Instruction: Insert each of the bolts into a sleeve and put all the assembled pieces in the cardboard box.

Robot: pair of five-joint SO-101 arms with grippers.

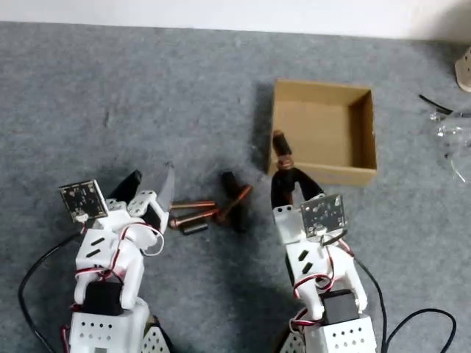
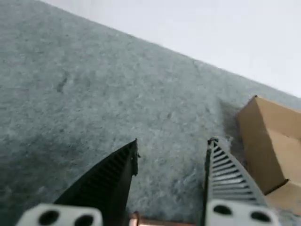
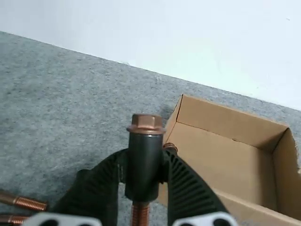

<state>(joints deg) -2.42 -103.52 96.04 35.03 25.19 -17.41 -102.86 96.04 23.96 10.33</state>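
Observation:
My right gripper (image 1: 285, 173) is shut on a black sleeve (image 3: 143, 165) with a copper bolt (image 3: 146, 122) pushed through it. It holds this piece upright just outside the near left corner of the open cardboard box (image 1: 324, 174). My left gripper (image 1: 153, 175) stands open over the carpet, nothing between its fingers (image 2: 113, 179). Two loose copper bolts (image 1: 193, 211) lie just right of it. Further right lie a short black sleeve (image 1: 195, 229), another black sleeve (image 1: 229, 181) and a bolt (image 1: 237, 201) crossing a sleeve.
Everything rests on grey carpet (image 1: 110, 95) with a white wall behind it. The box (image 3: 225, 110) has a sleeve with a bolt inside. Cables and small clear parts (image 1: 449, 125) lie at the far right edge. Open carpet stretches left of and behind the loose parts.

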